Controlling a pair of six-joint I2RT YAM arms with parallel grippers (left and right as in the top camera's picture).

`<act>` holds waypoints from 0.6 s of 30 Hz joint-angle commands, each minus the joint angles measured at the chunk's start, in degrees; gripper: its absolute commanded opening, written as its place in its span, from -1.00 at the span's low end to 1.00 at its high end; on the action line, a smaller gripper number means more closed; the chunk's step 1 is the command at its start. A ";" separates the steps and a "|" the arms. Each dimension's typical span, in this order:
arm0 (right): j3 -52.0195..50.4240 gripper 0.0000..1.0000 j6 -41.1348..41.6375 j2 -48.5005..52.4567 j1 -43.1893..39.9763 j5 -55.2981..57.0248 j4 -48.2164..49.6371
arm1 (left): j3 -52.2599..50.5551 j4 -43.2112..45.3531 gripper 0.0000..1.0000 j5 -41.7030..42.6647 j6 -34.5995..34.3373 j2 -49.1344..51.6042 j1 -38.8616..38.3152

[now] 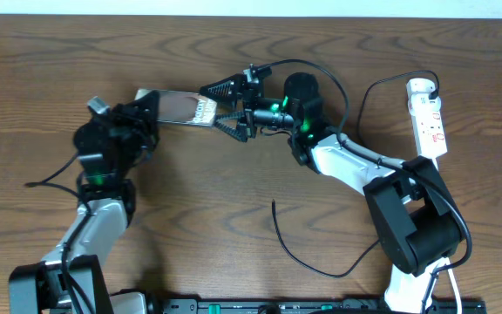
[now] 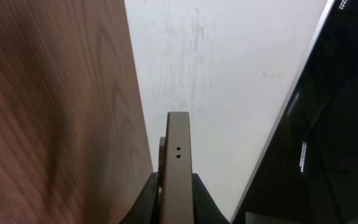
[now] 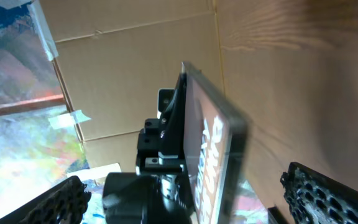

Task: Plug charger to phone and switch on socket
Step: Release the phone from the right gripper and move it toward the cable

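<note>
Jaws, overhead view: left gripper pressed together on the left end of the phone, holding it off the table. Right gripper spread wide, one finger on each side of the phone's right end; I cannot tell whether either finger touches it. The socket lies well to the right of the phone. The charger lies in a loose curve below and right of the phone, and its free end rests on the wood well apart from the phone.

Left wrist view: the phone appears edge-on, pinched between the dark fingers of the left gripper. Two small holes show in the phone's end face. Wood grain lies left of the phone.

Right wrist view: the right gripper has its ribbed fingers far apart, with the phone beyond the gap, its white lettering visible but blurred. The left gripper clamps the phone's far end.
</note>
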 commanded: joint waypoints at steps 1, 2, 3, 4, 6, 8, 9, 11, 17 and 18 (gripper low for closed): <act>0.79 0.98 -8.52 -0.42 -2.34 -2.01 0.00 | 0.22 1.05 -0.86 11.65 1.11 -0.11 6.03; 0.79 0.99 -11.04 -0.42 -2.89 -2.38 -0.02 | 0.24 1.07 -0.85 14.34 1.09 -0.11 7.74; 0.79 0.99 -13.99 -0.42 -3.54 -2.95 -0.04 | 0.35 1.05 -0.85 17.31 1.09 -0.11 9.60; 0.79 0.98 -16.00 -0.42 -4.02 -3.39 -0.09 | 0.50 1.07 -0.85 19.98 1.09 -0.11 11.30; 0.79 0.98 -19.28 -0.42 -5.14 -4.79 -0.22 | 1.16 1.09 -0.86 25.77 1.11 -0.11 14.53; 0.79 0.99 -22.71 -0.42 -6.47 -7.06 -0.28 | 2.14 1.25 -0.85 30.91 1.57 -0.11 16.90; 0.81 0.99 -23.52 -0.42 -6.99 -7.96 -0.59 | 2.73 1.22 -0.85 33.35 2.01 -0.11 17.75; 1.07 0.99 -25.66 -0.42 -8.46 -10.14 -2.78 | 4.00 1.22 -0.85 37.86 3.50 -0.11 18.88; 6.54 0.98 -36.87 -0.42 -10.64 -12.44 -21.97 | 5.97 1.20 -0.85 44.96 4.81 -0.11 19.02; 8.17 0.98 -40.06 -0.42 -10.60 -11.93 -27.12 | 5.97 1.20 -0.85 45.66 4.83 -0.11 19.02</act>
